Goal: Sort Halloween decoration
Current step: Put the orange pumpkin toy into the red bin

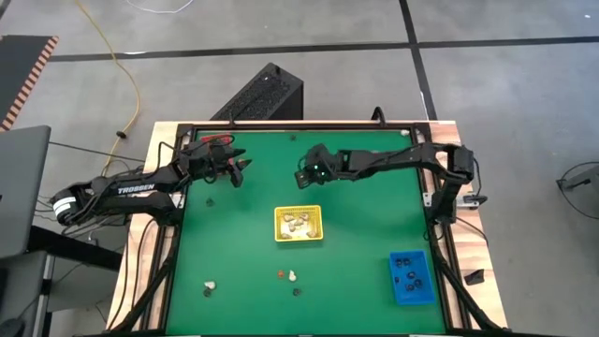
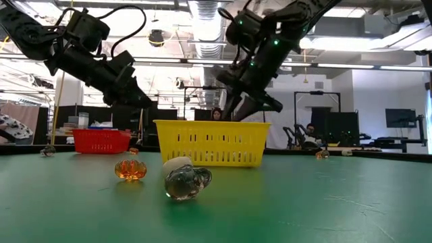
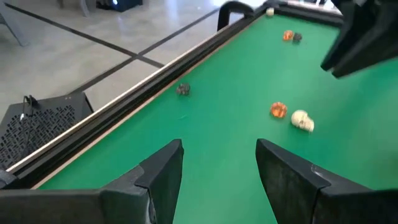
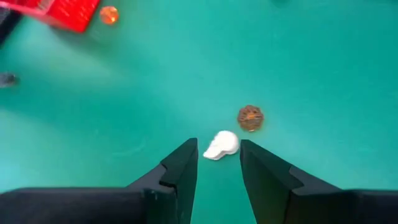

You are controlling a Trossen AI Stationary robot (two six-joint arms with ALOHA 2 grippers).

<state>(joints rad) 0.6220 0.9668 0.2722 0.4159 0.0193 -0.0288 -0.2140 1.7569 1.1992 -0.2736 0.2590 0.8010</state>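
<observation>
Halloween decoration pieces lie scattered across your green table (image 1: 356,201), and part of the sorting already looks done. A yellow tray (image 1: 298,223) sits near the middle with several cream-white skulls in it. A blue tray (image 1: 411,277) near the front right corner holds several black pieces. A red tray (image 2: 100,140) stands at the back left, mostly hidden under your left arm in the overhead view; what it holds cannot be seen.

Loose pieces remain. Just in front of the yellow tray lie an orange-brown pumpkin (image 1: 280,273), a white skull (image 1: 293,275) close beside it, and a dark piece (image 1: 298,291) nearer the front edge. Toward the front left corner sit another white piece (image 1: 211,284) and a dark one (image 1: 206,292). One small dark piece (image 1: 210,199) lies by the left edge, and a pale piece (image 1: 405,133) rests at the back right corner.

Your left gripper (image 1: 241,168) hovers above the back left part of the table, fingers spread and empty. Your right gripper (image 4: 217,163) hangs over the back middle, fingers partly apart with nothing between them; its wrist camera looks past them toward the skull and pumpkin.

By my judgement you are roughly midway, with about thirteen pieces left to place.
</observation>
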